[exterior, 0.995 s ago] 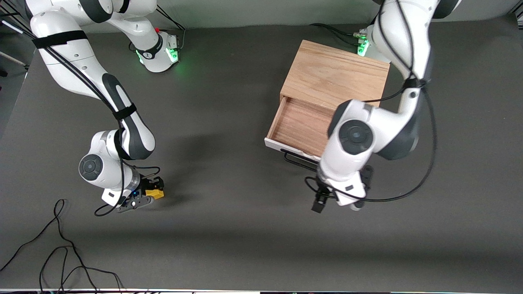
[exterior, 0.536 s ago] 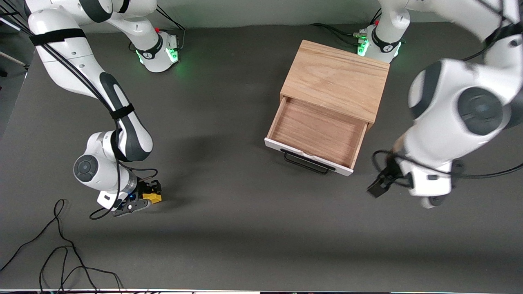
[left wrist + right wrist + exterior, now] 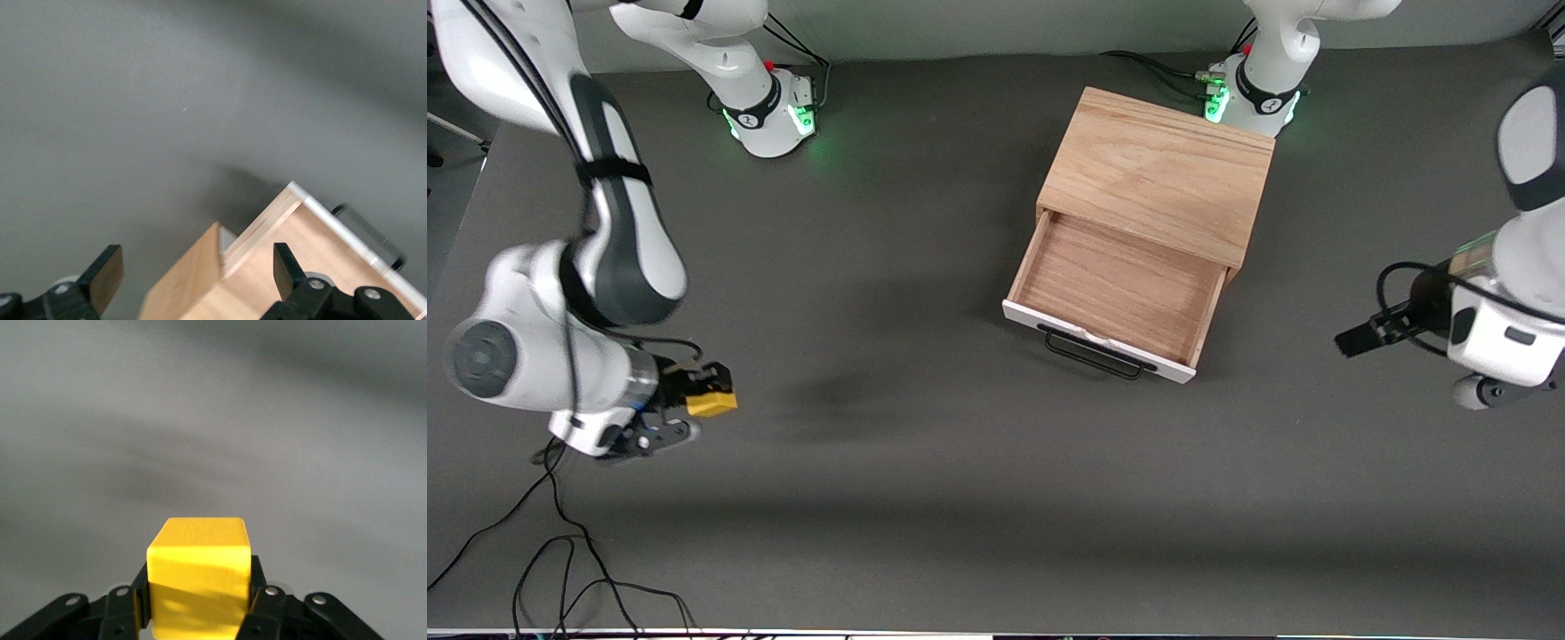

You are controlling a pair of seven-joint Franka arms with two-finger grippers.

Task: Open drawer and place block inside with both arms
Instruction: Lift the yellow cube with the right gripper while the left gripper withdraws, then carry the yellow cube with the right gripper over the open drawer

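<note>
The light oak box [image 3: 1158, 169] stands near the left arm's base. Its drawer [image 3: 1116, 284] is pulled open, showing a bare brown wood interior, a white front panel [image 3: 1094, 339] and a black bar handle [image 3: 1096, 356]. My right gripper [image 3: 694, 402] is shut on the yellow block [image 3: 711, 403] and holds it up over the mat at the right arm's end; in the right wrist view the block [image 3: 198, 573] sits between the fingers [image 3: 263, 603]. My left gripper [image 3: 1356, 340] is open and empty over the mat at the left arm's end. The left wrist view shows the gripper [image 3: 197, 273], a box corner [image 3: 193, 283] and the handle [image 3: 370, 230].
The dark grey mat [image 3: 925, 462] covers the table. Loose black cables [image 3: 560, 542] lie at the near corner at the right arm's end. The green-lit bases [image 3: 778, 111] [image 3: 1249, 89] stand along the edge farthest from the front camera.
The right gripper has risen with the block, almost straight up. The left arm has swung from the drawer's front out to the left arm's end of the table.
</note>
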